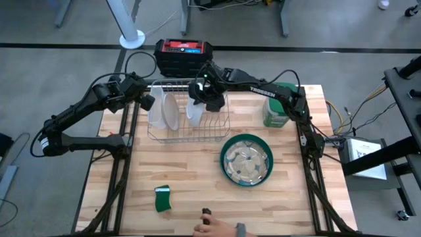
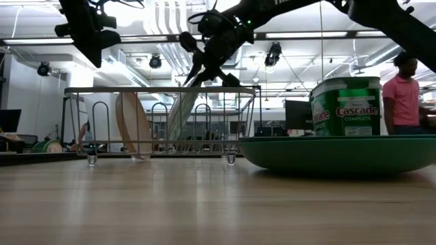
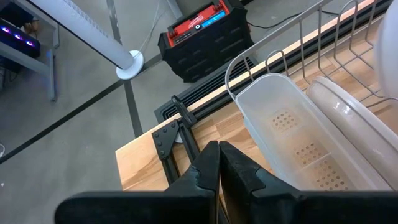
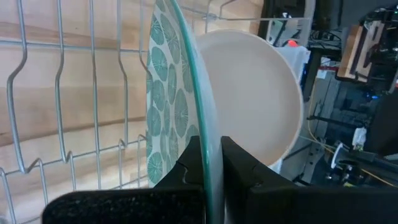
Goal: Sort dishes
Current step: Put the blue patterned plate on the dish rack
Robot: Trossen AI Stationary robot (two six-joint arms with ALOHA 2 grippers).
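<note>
So the wooden table (image 1: 197,191) takes up most of the overhead shot, with the wire dish rack (image 1: 189,135) sitting near its far edge. Right in front of the rack, a bit toward the right side, there's a dark green plate (image 1: 225,172) lying flat with a grey-green patterned glassy plate (image 1: 246,163) stacked inside it. A green Cascade canister (image 1: 278,108) stands at the far right corner, well apart from the rack.

In the rack, a whitish plate (image 1: 171,110) stands on edge toward the left end, next to a clear plastic cutlery holder (image 3: 292,140) hanging on the rack's end. The right gripper (image 4: 209,163) is over the middle of the rack, its fingers clamped on the rim of a patterned glass plate (image 4: 168,87) that's upright between the wires, just beside the whitish one.

The left gripper (image 3: 219,163) hangs in the air over the far left corner of the table beside the rack, fingers pressed together with nothing in them.

Small stuff: a green sponge (image 1: 162,199) near the front edge, and a person's hand (image 1: 217,228) poking in at the front edge.
</note>
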